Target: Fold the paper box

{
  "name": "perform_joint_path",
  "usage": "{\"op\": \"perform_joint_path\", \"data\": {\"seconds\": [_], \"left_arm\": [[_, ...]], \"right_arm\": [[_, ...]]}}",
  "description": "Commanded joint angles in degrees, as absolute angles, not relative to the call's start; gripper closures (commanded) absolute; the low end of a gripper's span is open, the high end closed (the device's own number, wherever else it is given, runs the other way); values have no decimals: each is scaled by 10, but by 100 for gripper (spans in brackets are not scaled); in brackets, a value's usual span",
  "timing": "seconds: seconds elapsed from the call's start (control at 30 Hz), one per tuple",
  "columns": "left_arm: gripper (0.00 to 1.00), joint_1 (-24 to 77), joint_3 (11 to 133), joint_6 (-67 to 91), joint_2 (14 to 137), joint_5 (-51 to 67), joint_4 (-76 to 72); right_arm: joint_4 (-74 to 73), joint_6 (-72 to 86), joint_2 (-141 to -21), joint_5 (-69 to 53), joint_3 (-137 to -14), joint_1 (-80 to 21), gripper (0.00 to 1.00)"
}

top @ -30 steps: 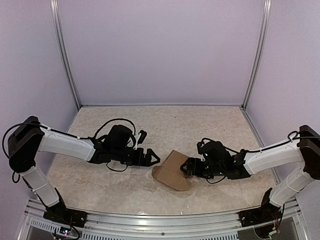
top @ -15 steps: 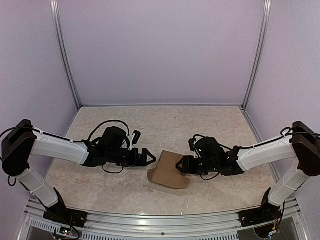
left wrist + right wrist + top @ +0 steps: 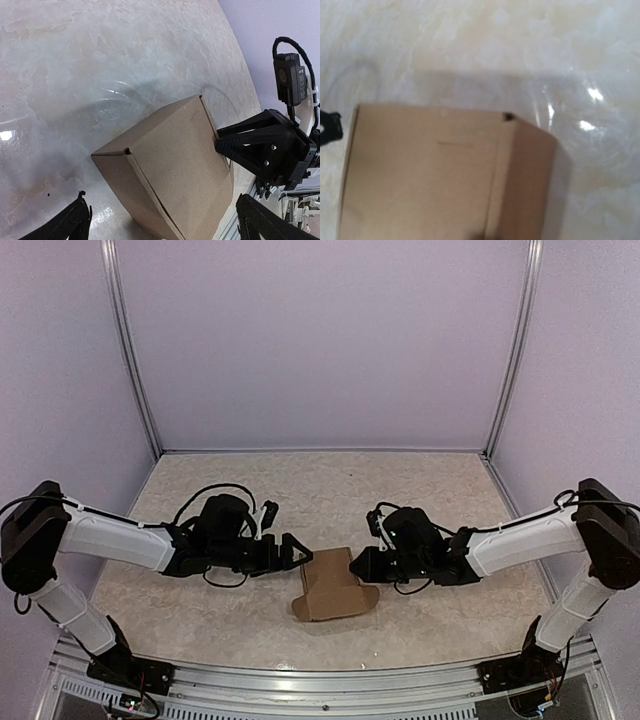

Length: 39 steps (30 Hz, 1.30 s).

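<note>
**Brown cardboard paper box gripped at table's front**

The partly folded, squarish paper box sits on the pale marbled table, at the lower centre of the overhead frame. The black right gripper has its fingertips pinched on the box's right edge. The black left gripper hovers with its fingers spread wide, just beside the box's upper-left corner, apart from the cardboard.

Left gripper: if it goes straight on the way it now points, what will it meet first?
Probably the paper box, lying right ahead of the left gripper, in line with the gap between its open fingers. Depth is hard to judge.
</note>
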<state>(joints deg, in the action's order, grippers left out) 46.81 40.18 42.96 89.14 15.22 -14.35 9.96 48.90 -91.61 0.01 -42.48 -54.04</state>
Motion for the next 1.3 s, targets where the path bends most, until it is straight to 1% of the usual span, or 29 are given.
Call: {"op": "perform_joint_path", "data": {"seconds": [0.0,0.13,0.33,0.63,0.97,1.27], "left_arm": [[1,474,390,469,897,170,-166],[1,484,390,500,905,168,-168],[1,490,364,562,922,174,-224],[1,500,351,612,931,169,-243],[1,503,350,661,981,191,-312],[1,502,349,719,1054,239,-449]], "right_arm": [[86,472,-927,-12,-433,-536,90],[86,469,-922,-8,-428,-536,100],[87,466,-915,-6,-419,-537,100],[89,467,-898,6,-401,-536,100],[101,478,-883,12,-370,-536,100],[125,492,-882,12,-343,-536,100]]}}
